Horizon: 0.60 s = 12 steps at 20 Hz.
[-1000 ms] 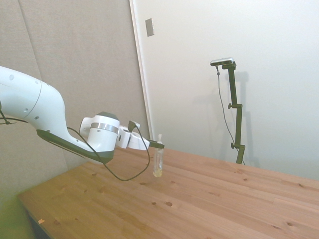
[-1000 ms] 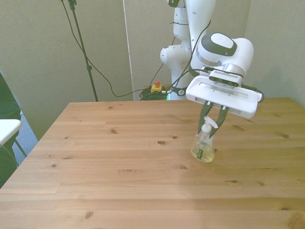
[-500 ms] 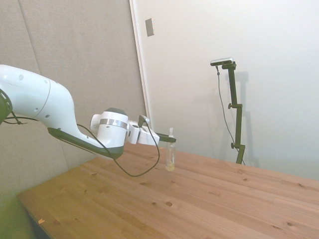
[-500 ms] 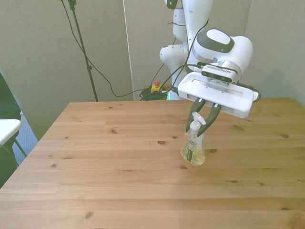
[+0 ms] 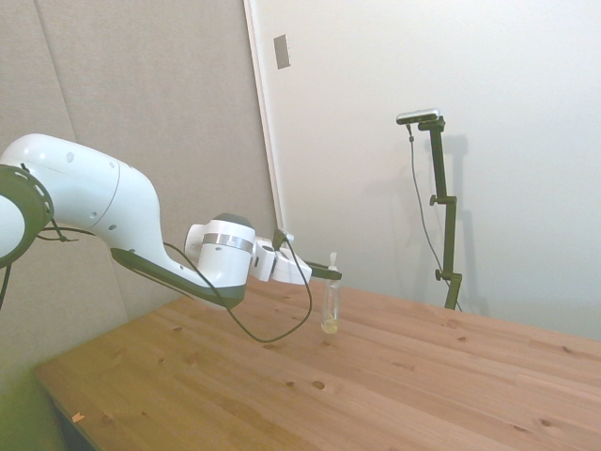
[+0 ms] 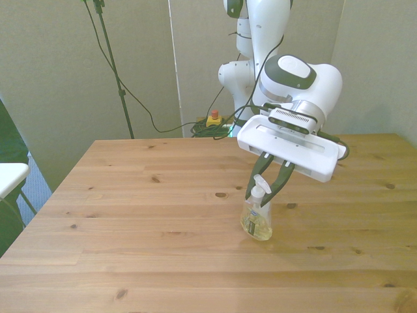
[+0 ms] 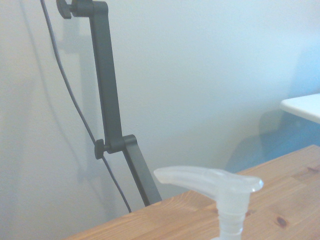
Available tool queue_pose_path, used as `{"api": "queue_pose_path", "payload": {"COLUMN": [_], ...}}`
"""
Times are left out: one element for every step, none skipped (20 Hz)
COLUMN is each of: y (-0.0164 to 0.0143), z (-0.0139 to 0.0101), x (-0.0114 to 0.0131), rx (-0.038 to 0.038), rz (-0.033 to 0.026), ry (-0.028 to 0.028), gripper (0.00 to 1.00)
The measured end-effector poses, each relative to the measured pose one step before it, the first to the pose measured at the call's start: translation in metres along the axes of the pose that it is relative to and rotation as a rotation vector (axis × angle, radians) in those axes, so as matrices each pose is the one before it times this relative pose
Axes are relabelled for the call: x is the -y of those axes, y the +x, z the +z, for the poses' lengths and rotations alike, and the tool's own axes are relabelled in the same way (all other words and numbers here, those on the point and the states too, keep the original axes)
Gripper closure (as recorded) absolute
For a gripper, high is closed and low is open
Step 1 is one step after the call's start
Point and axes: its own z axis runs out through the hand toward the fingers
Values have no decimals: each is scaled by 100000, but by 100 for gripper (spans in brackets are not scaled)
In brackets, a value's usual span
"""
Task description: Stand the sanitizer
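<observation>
Held up off the wood by the hand, the sanitizer (image 6: pixel 258 218) is a small see-through bottle with yellow stuff low down inside it. It has a pale label on the front and a whitish pump on top. In the front view the bottle leans just a little, and its bottom hangs a little above the wood. In the side view it looks straight up and down (image 5: pixel 331 305), with a small shadow under it.

The hand (image 6: pixel 266 183) is behind the bottle's top, reaching out to it almost level. Its two dark fingers (image 6: pixel 253 181) reach out on both sides of the bottle's neck, just under the pump. They are closed in close on the neck and seem to hold it. The wide white part of the hand sits tilted behind the bottle.

The wrist view shows the pump head (image 7: pixel 210 180) from very near, a bit blurry, sticking out sideways over the wood.

The surface (image 6: pixel 130 215) is made of light brown wooden boards with dark knots. The bottle is held over the half of the surface toward the front view's right, about midway between the far edge and the near edge, and well away from every corner.

The white arm (image 5: pixel 113 221) is bent low and reaches out flat over the surface to the bottle. A black cable (image 5: pixel 272 324) hangs in a loop under the wrist.

Behind the far edge, on the floor by the robot's base, sits a small yellow box with a red button (image 6: pixel 213 118) among some wires.
</observation>
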Motion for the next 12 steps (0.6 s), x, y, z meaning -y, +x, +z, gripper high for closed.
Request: {"api": "queue_pose_path", "payload": {"y": [-175, -159, -143, -133, -74, -74, -81, -88, -56, -15, -14, -16], "z": [157, 127, 114, 105, 74, 73, 79, 76, 74, 7, -10, -13], "x": [-59, -74, -100, -93, -62, -69, -83, -81, -40, 6, 9, 11], "rx": [101, 108, 108, 101, 47, 53, 60, 68, -87, -26, 2, -52], "rz": [-170, -171, -179, -167, -90, -100, -113, -118, -75, -11, -7, -12], "ry": [-175, -182, -216, -204, -132, -148, -173, -166, -141, -10, 10, -6], "gripper": [100, 100, 100, 100, 100, 100, 0, 0, 0, 0, 0, 0]}}
